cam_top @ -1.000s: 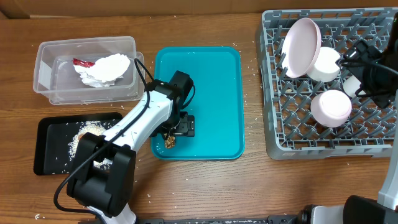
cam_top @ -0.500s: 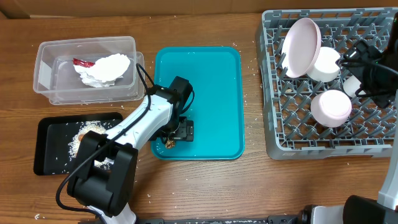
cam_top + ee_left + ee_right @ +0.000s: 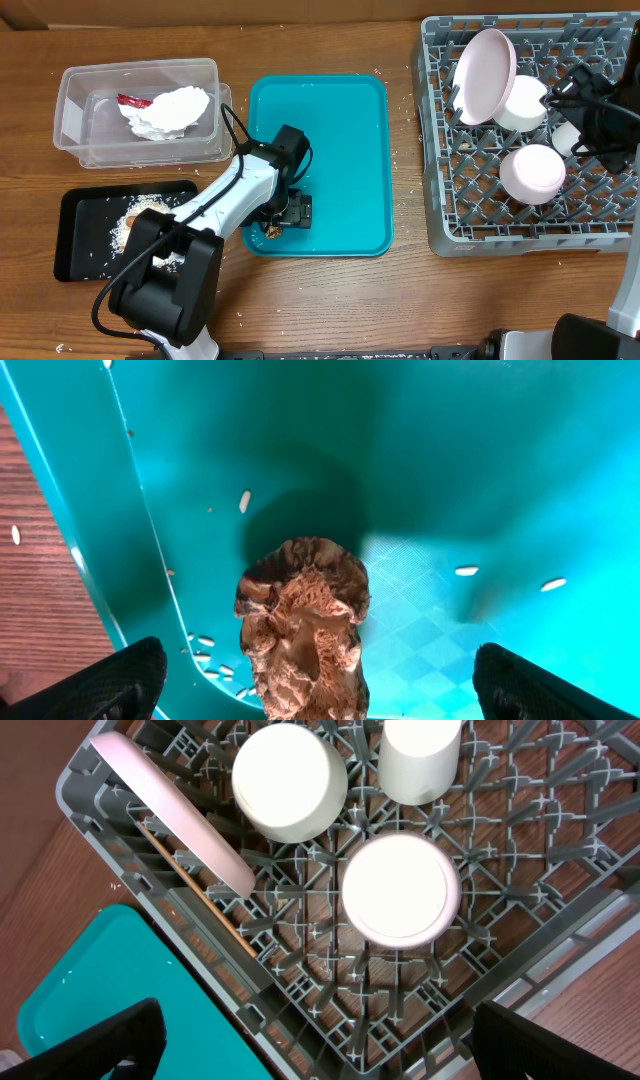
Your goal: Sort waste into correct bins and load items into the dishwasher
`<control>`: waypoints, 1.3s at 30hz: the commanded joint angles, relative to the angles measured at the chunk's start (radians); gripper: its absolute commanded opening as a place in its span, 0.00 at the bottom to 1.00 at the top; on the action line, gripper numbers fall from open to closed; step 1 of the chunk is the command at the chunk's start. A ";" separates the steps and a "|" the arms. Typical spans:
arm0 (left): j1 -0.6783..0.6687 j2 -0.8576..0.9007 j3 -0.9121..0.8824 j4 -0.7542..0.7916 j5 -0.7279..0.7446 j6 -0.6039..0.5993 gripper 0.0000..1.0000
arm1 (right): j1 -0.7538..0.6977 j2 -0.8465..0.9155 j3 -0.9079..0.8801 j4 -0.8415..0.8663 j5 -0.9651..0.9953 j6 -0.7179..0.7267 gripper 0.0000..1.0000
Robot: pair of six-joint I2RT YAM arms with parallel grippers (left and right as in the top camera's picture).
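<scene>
Wood-grain tabletop (image 3: 330, 300) carries every item.

Overhead view: my left pincer (image 3: 273, 226) is lowered over the near corner of the teal tray (image 3: 340, 130). It sits directly above the brown chunk (image 3: 271, 231), the largest piece of waste I can see outside a bin. Well to the left of that pincer and beyond it, the clear tub (image 3: 72, 120) holds the red wrapper (image 3: 133, 100) and the white napkin (image 3: 165, 110). Left of the pincer and nearer, the black tray (image 3: 75, 250) holds scattered rice (image 3: 118, 235) and an orange-brown lump too small to name. Far to the right, the grey rack (image 3: 440, 200) holds the plate (image 3: 485, 62) on edge between pegs. It also holds two bowls (image 3: 533, 172) and the cup (image 3: 566, 137), which appear mouth-down, presumably to drain.

Left wrist view: the jaws stand wide, one finger on each side of the chunk, neither touching it. The chunk lies on the tray floor close to the tray wall, with loose grains around it. Judgement: this straddle is the setup for closing on the chunk. Its crumbly build calls for light pressure.

Right wrist view: my right pincer (image 3: 325, 1055) hangs over the rack, jaws wide, holding nothing. All four dishes sit below and ahead of it, so loading appears complete.
</scene>
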 commanded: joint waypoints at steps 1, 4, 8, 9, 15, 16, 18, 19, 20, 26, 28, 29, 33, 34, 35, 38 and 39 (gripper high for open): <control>0.000 0.013 -0.014 0.004 -0.010 0.018 1.00 | 0.000 -0.005 0.010 0.003 0.010 0.001 1.00; 0.000 0.013 -0.014 0.004 -0.010 0.018 1.00 | 0.000 -0.005 0.010 0.003 0.010 0.001 1.00; 0.000 0.013 -0.018 0.008 -0.001 0.021 1.00 | 0.000 -0.005 0.010 0.003 0.010 0.001 1.00; 0.000 0.013 -0.021 0.013 0.007 0.029 1.00 | 0.000 -0.005 0.010 0.003 0.010 0.001 1.00; 0.000 0.013 -0.031 0.027 0.021 0.048 1.00 | 0.000 -0.005 0.010 0.003 0.010 0.001 1.00; 0.000 0.013 -0.031 0.028 0.025 0.048 1.00 | 0.000 -0.005 0.010 0.003 0.010 0.001 1.00; 0.000 0.013 -0.035 0.036 0.036 0.048 1.00 | 0.000 -0.005 0.010 0.003 0.010 0.001 1.00; 0.000 0.013 -0.039 0.042 0.039 0.049 1.00 | 0.000 -0.005 0.010 0.003 0.010 0.001 1.00; 0.000 0.013 -0.045 0.050 0.039 0.049 1.00 | 0.000 -0.005 0.010 0.003 0.010 0.001 1.00; 0.000 0.013 -0.089 0.103 0.039 0.048 1.00 | 0.000 -0.005 0.010 0.003 0.010 0.001 1.00; 0.000 0.013 -0.091 0.103 0.039 0.048 1.00 | 0.000 -0.005 0.010 0.003 0.010 0.001 1.00; 0.000 0.013 -0.091 0.103 0.039 0.048 1.00 | 0.000 -0.005 0.010 0.003 0.010 0.001 1.00; 0.000 0.013 -0.091 0.103 0.034 0.048 0.99 | 0.000 -0.005 0.010 0.003 0.010 0.001 1.00; 0.000 0.013 -0.090 0.103 0.034 0.048 0.96 | 0.000 -0.005 0.010 0.003 0.010 0.001 1.00; 0.000 0.013 -0.090 0.104 0.032 0.048 0.93 | 0.000 -0.005 0.010 0.003 0.010 0.001 1.00; 0.000 0.013 -0.085 0.102 0.031 0.048 0.86 | 0.000 -0.005 0.010 0.003 0.010 0.001 1.00; 0.000 0.013 -0.083 0.100 0.030 0.048 0.85 | 0.000 -0.005 0.010 0.003 0.010 0.001 1.00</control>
